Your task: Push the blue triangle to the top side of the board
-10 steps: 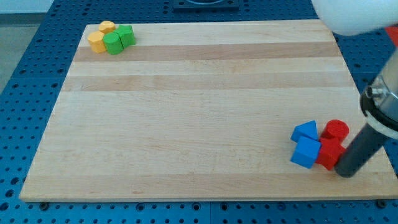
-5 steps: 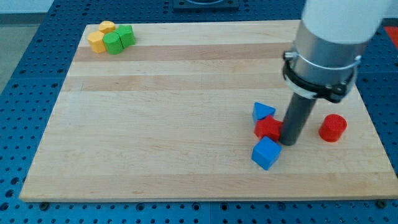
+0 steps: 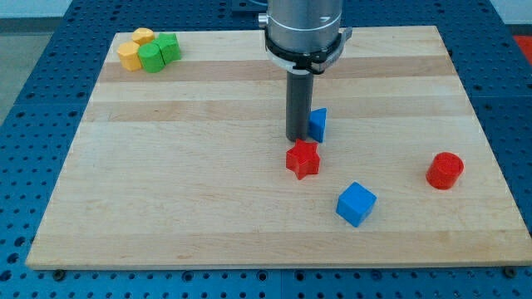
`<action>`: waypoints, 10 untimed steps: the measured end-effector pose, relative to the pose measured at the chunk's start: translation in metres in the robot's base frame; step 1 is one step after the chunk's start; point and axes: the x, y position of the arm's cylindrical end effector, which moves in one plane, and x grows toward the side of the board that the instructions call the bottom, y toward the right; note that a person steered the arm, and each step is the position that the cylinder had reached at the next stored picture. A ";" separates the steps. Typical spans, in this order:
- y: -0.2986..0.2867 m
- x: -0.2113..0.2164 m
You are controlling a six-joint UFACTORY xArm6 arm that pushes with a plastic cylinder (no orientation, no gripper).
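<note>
The blue triangle lies near the middle of the wooden board, a little to the view's right. My tip stands right against its left side, partly covering it. A red star block lies just below the tip, close to it. The rod and the arm's silver body rise from there to the view's top.
A blue cube lies toward the bottom right. A red cylinder stands near the right edge. Two yellow blocks and two green blocks cluster at the top left corner.
My tip has swept from the right edge up and left to the board's middle. The blue triangle and red star moved up-left with it; the blue cube and red cylinder stayed behind.
</note>
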 end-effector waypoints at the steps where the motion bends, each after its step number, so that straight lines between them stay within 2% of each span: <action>1: 0.017 0.000; 3: 0.049 0.000; 6: 0.069 -0.023; 8: 0.069 -0.073; 10: 0.084 -0.079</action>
